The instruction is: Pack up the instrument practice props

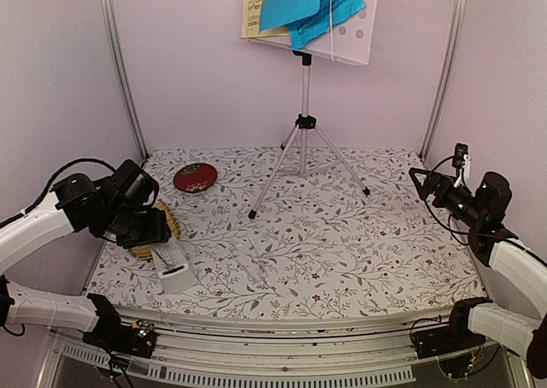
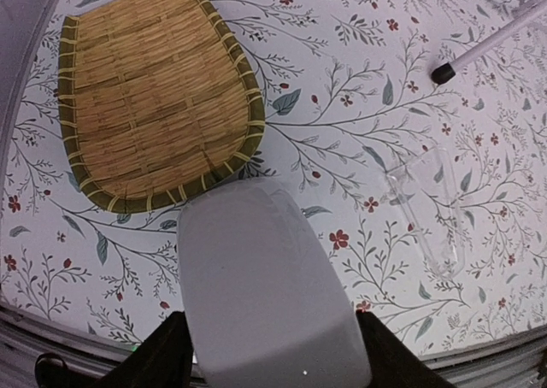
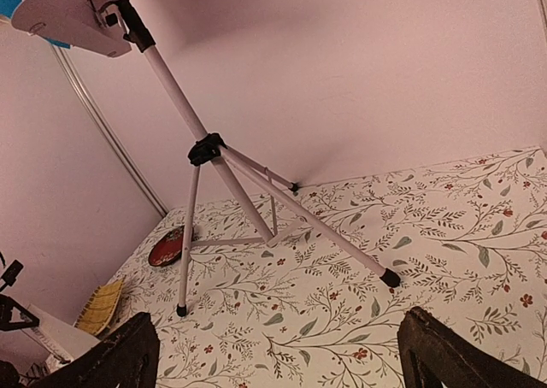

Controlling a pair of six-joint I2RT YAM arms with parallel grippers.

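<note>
The white pyramid metronome point(image 1: 175, 268) point(image 2: 265, 285) is upright at the front left of the table, just in front of the bamboo tray. My left gripper point(image 1: 158, 232) point(image 2: 269, 324) straddles it, a dark finger pressed against each side. The music stand's silver tripod point(image 1: 305, 123) point(image 3: 214, 161) stands at the back centre and carries the white perforated desk point(image 1: 357, 31) point(image 3: 60, 16). Blue sheets point(image 1: 308, 3) and a pale-yellow sheet point(image 1: 254, 8) rest on the desk. My right gripper point(image 1: 427, 183) point(image 3: 278, 345) hangs open at the right, facing the tripod, with nothing between its fingers.
A yellow woven bamboo tray point(image 2: 154, 97) point(image 3: 101, 307) lies at the left, partly hidden under my left arm in the top view. The round red dish point(image 1: 195, 177) point(image 3: 167, 247) sits behind it. A clear plastic piece point(image 2: 427, 217) lies flat right of the metronome.
</note>
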